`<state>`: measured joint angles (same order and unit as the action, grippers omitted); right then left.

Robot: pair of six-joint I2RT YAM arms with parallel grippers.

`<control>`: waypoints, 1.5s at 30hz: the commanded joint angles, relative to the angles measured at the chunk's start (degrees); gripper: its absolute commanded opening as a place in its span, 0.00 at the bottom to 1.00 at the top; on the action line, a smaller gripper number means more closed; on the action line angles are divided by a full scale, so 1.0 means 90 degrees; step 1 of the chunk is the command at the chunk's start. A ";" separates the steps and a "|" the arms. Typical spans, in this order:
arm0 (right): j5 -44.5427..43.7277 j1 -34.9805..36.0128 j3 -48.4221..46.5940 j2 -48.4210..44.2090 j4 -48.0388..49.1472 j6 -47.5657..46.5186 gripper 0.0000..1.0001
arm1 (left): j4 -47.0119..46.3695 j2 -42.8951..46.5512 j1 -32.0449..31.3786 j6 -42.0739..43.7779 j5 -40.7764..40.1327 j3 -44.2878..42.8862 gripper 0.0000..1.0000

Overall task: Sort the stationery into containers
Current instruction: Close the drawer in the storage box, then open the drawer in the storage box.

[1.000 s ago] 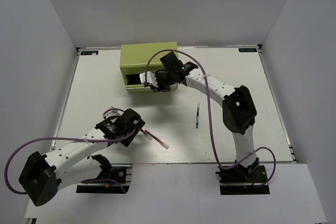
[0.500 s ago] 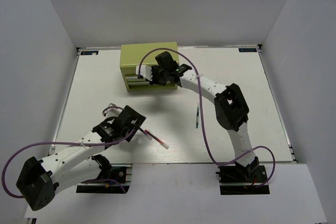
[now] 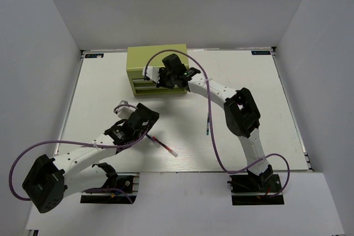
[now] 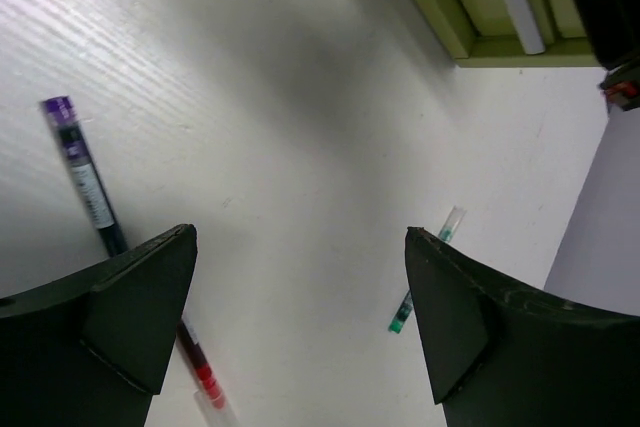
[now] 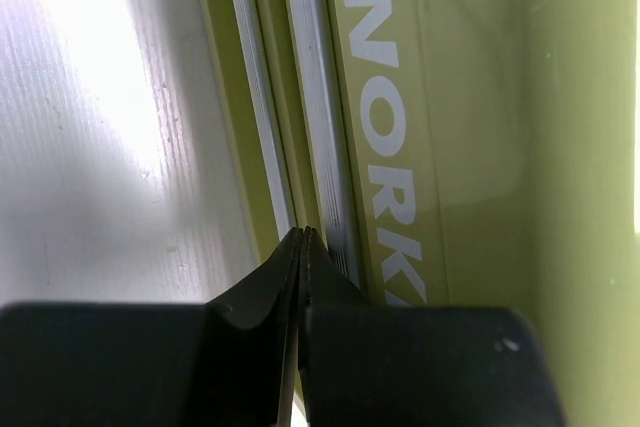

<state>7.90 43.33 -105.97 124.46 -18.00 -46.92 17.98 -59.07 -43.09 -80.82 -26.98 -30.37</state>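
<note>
The olive-green tool chest (image 3: 156, 63) stands at the back middle, its drawers pushed in. My right gripper (image 3: 161, 81) is shut and empty, its tips (image 5: 303, 239) against the drawer fronts (image 5: 305, 117) beside the white lettering. My left gripper (image 3: 147, 127) is open and empty, low over the table. Two thin dark pens, one with a purple end and one with a red part (image 4: 85, 175), lie by its left finger (image 4: 130, 312); they also show in the top view (image 3: 164, 146). A thin green pen (image 3: 208, 125) lies to the right, seen too in the left wrist view (image 4: 402, 315). The highlighters are out of view.
White table with a raised rim (image 3: 292, 120) and grey walls around it. The right arm's links (image 3: 241, 111) reach across the table's right half. Purple cables loop off both arms.
The chest's drawer, open with its black inside showing one second ago, is now shut, with my right gripper moved in against it. My left gripper has moved a little up and right.
</note>
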 commanded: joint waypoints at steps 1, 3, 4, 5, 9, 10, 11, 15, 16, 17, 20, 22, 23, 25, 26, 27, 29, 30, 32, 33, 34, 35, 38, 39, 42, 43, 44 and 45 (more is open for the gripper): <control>0.0134 -0.0341 -0.0306 -0.0253 0.0185 0.0047 0.00 | -0.0863 -0.0009 0.0061 0.0424 -0.0293 0.0112 0.94; 0.0806 -0.0419 -0.0013 -0.0536 -0.0088 0.0066 0.01 | -0.1419 -0.0009 0.0119 0.0483 -0.0293 0.0229 0.94; 0.0986 -0.0439 0.0229 -0.0819 -0.0138 0.0066 0.01 | -0.1595 -0.0009 0.0178 0.0483 -0.0293 0.0298 0.94; 0.1142 -0.0498 0.0377 -0.0967 -0.0139 0.0095 0.06 | -0.1906 -0.0077 0.0179 0.0483 -0.0293 0.0385 0.94; 0.1797 -0.0635 0.1731 -0.2059 -0.0022 0.0358 0.25 | -0.2338 -0.0690 0.0383 0.0483 -0.0011 0.0231 0.93; 0.1788 -0.0664 0.1881 -0.2342 0.0075 0.0533 0.29 | -0.2417 -0.0847 0.0471 0.0483 0.0068 0.0172 0.93; 0.1798 -0.0761 0.2008 -0.2480 0.0173 0.0699 0.34 | -0.2611 -0.1004 0.0471 0.0483 0.0223 0.0171 0.93; 0.1876 -0.1015 0.2702 -0.3330 0.0320 0.1197 0.35 | -0.3245 -0.1775 0.0686 0.0483 0.0576 -0.0141 0.92; 0.1915 -0.1083 0.2867 -0.3650 0.0349 0.1267 0.36 | -0.3383 -0.1912 0.0686 0.0483 0.0634 -0.0228 0.89; 0.1925 -0.1161 0.3014 -0.3741 0.0446 0.1461 0.36 | -0.3529 -0.2155 0.0754 0.0483 0.0731 -0.0316 0.85; 0.1857 -0.1357 0.3415 -0.4149 0.0652 0.1754 0.36 | -0.4163 -0.2479 0.0929 0.0483 0.0878 -0.0375 0.67; 0.1876 -0.1426 0.3629 -0.4317 0.0701 0.2008 0.30 | -0.4699 -0.2752 0.1028 0.0377 0.0947 -0.0376 0.54; 0.1924 -0.1465 0.3785 -0.4434 0.0701 0.2058 0.27 | -0.4857 -0.2831 0.1115 0.0299 0.0947 -0.0376 0.44; 0.1974 -0.1572 0.4029 -0.4590 0.0760 0.2175 0.19 | -0.5199 -0.2997 0.1194 0.0104 0.0947 -0.0317 0.42; 0.2012 -0.1650 0.4166 -0.4639 0.0760 0.2272 0.19 | -0.5442 -0.3152 0.1271 0.0103 0.0947 -0.0317 0.42; 0.2090 -0.1699 0.4312 -0.4766 0.0789 0.2293 0.19 | -0.5541 -0.3231 0.1330 -0.0004 0.0947 -0.0317 0.42; 0.2120 -0.1758 0.4508 -0.4854 0.0808 0.2332 0.19 | -0.5766 -0.3455 0.1389 -0.0005 0.0947 -0.0385 0.54; 0.2139 -0.1787 0.4538 -0.4913 0.0818 0.2332 0.19 | -0.5854 -0.3534 0.1389 -0.0005 0.0947 -0.0385 0.57; 0.2149 -0.1846 0.4616 -0.4962 0.0828 0.2332 0.19 | -0.6243 -0.3670 0.1448 -0.0005 0.0889 -0.0385 0.61; 0.2159 -0.1875 0.4704 -0.4982 0.0818 0.2361 0.19 | -0.6391 -0.3749 0.1448 -0.0005 0.0889 -0.0385 0.63; 0.2169 -0.1914 0.4724 -0.4982 0.0818 0.2352 0.19 | -0.6556 -0.3904 0.1516 -0.0005 0.0889 -0.0385 0.65; 0.2188 -0.1924 0.4811 -0.5030 0.0818 0.2361 0.19 | -0.6713 -0.3983 0.1516 -0.0005 0.0889 -0.0385 0.65; 0.2198 -0.1973 0.5026 -0.5109 0.0877 0.2391 0.19 | -0.7202 -0.4286 0.1516 -0.0005 0.0889 -0.0385 0.66; 0.2208 -0.1992 0.5085 -0.5118 0.0877 0.2391 0.19 | -0.7348 -0.4354 0.1516 -0.0005 0.0889 -0.0443 0.66; 0.2188 -0.2051 0.5222 -0.5177 0.0877 0.2371 0.19 | -0.7786 -0.4608 0.1575 -0.0005 0.0821 -0.0444 0.62; 0.2179 -0.2051 0.5232 -0.5206 0.0867 0.2332 0.19 | -0.7933 -0.4609 0.1575 -0.0005 0.0820 -0.0444 0.61; 0.2188 -0.2080 0.5251 -0.5206 0.0877 0.2332 0.19 | -0.8032 -0.4705 0.1575 -0.0005 0.0820 -0.0444 0.60; 0.2179 -0.2090 0.5290 -0.5216 0.0867 0.2332 0.19 | -0.8129 -0.4706 0.1575 -0.0005 0.0820 -0.0444 0.60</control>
<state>26.37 25.08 -58.89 79.48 -11.99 -26.35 -48.56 -101.38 -29.34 -80.95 -18.96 -32.86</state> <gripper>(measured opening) 0.187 0.603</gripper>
